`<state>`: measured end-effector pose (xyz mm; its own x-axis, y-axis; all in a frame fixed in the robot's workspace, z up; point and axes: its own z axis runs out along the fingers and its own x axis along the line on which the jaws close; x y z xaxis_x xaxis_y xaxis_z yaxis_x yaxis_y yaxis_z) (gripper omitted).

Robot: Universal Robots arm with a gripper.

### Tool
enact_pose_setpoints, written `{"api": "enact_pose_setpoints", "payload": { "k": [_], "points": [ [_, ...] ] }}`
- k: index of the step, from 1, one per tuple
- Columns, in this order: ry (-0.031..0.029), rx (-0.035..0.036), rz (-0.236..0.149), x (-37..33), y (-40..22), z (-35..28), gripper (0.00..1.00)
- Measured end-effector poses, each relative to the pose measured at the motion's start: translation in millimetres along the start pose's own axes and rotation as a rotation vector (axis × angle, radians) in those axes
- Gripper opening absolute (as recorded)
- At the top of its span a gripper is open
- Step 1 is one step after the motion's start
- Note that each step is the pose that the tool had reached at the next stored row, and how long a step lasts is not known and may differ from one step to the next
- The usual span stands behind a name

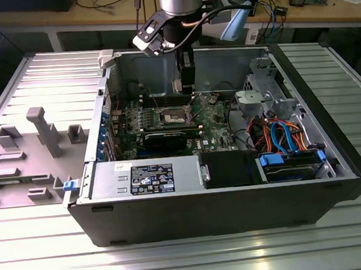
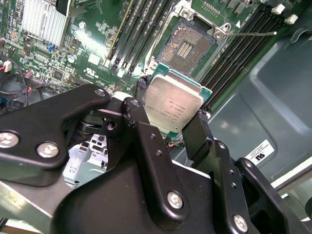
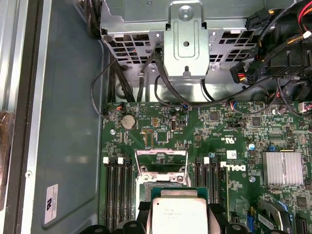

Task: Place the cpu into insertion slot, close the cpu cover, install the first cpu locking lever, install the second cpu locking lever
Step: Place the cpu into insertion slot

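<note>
At the exterior view's left I am seeing grey fixture blocks (image 1: 42,130) standing on the ribbed table (image 1: 178,260). Moving right, the gripper (image 1: 186,89) is hanging inside the open computer case (image 1: 332,160), just above the insertion slot (image 1: 174,115); its tips are hard to make out there. In the second wrist view its black fingers (image 2: 197,129) are clamping the cpu (image 2: 174,100) by its edges, tilted and apart from the bare slot. In the first wrist view the cpu cover (image 3: 161,153) is standing raised, and the frame edge is cutting the cpu off. At the exterior view's right, cables (image 1: 280,133) are partly hiding the drive cage (image 1: 268,94).
</note>
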<state>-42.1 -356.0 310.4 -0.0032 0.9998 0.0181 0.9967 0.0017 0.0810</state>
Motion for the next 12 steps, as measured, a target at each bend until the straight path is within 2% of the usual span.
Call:
{"api": "enact_pose_setpoints", "payload": {
  "k": [12],
  "points": [
    [-0.0001,-0.0007,0.0,0.0,-0.1,0.0,0.54]
  ]
}}
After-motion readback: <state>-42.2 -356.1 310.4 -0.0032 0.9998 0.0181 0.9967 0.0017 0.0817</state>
